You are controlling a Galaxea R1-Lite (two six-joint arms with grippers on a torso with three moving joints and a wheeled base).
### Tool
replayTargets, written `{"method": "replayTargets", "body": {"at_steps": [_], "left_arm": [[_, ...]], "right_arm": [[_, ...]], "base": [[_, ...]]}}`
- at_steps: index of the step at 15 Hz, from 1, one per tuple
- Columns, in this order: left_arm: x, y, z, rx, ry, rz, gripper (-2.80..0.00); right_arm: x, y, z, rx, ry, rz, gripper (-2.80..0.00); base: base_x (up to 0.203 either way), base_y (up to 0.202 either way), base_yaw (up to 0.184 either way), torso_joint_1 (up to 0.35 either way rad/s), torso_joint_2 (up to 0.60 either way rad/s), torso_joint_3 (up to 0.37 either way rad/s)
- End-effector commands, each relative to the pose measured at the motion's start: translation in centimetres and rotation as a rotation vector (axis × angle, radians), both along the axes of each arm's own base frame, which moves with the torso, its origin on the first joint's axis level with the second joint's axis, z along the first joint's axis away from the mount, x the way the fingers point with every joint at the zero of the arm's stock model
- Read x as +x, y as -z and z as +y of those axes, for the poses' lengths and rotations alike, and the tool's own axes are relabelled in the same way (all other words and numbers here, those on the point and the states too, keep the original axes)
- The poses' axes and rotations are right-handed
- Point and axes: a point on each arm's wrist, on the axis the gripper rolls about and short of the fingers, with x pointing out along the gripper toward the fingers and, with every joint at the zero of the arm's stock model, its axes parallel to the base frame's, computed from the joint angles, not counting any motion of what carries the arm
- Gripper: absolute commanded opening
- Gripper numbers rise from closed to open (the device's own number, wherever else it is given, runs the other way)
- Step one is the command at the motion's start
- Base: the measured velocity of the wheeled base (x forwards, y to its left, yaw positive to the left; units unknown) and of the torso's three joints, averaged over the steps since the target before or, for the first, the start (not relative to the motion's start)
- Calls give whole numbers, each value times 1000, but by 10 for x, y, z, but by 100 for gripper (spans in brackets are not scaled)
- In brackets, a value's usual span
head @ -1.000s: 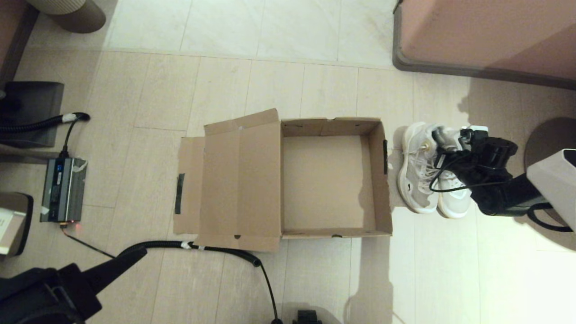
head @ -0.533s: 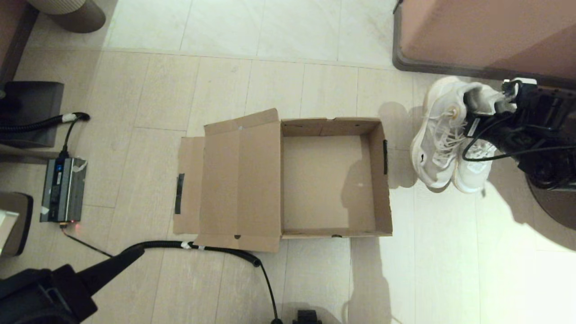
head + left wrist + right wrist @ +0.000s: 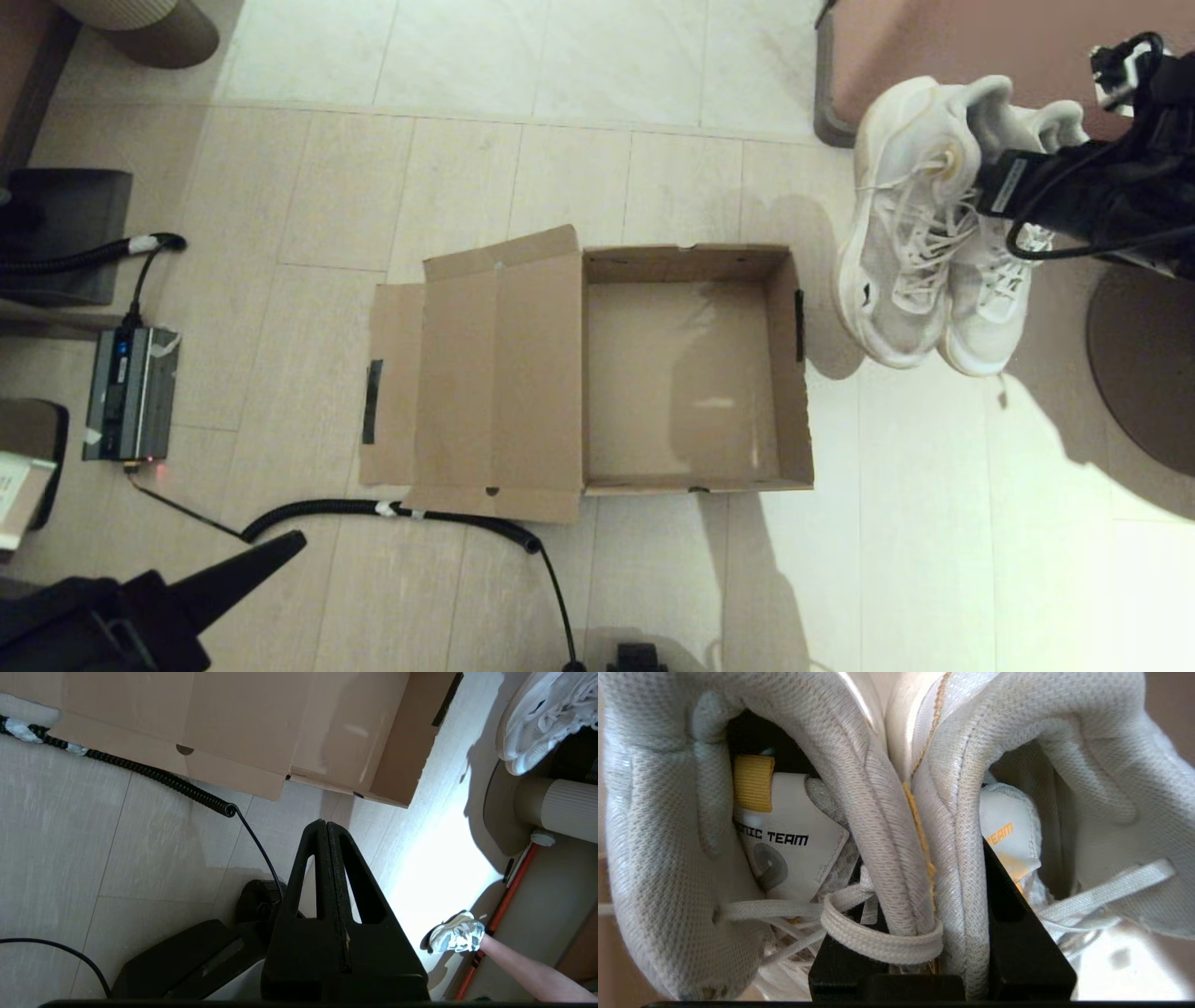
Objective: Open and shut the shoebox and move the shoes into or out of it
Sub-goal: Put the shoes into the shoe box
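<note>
The right gripper (image 3: 945, 933) is grasping the shoes (image 3: 934, 233) by their inner collars, hanging at two o'clock from the open shoebox (image 3: 789, 373). The left gripper (image 3: 327, 830) is idling at seven o'clock, fingers clenched together.

I'm looking at what seems a home room: pale wood-look floor planks (image 3: 308, 187) are meeting lighter stone tiles (image 3: 560, 51), a pink upholstered piece of furniture (image 3: 971, 47) is standing at the far right, a ribbed round bin (image 3: 140, 23) is sitting in the corner, and a person's bare leg in a sneaker (image 3: 458, 937) is showing nearby
</note>
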Motion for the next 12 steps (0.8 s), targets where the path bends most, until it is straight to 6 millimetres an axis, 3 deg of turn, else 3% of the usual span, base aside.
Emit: {"method": "replayTargets", "body": {"at_steps": [1, 8, 12], "left_arm": [[0, 1, 0, -3, 2, 1, -280], [-4, 8, 1, 2, 2, 22, -280], [-7, 7, 1, -1, 1, 7, -280]], "right_arm": [[-22, -17, 18, 31, -38, -17, -280], [-39, -8, 98, 85, -135, 54, -280], [-37, 16, 131, 62, -151, 128, -280]], "base": [[0, 0, 0, 0, 0, 0], [0, 0, 0, 0, 0, 0], [0, 0, 0, 0, 0, 0]]}}
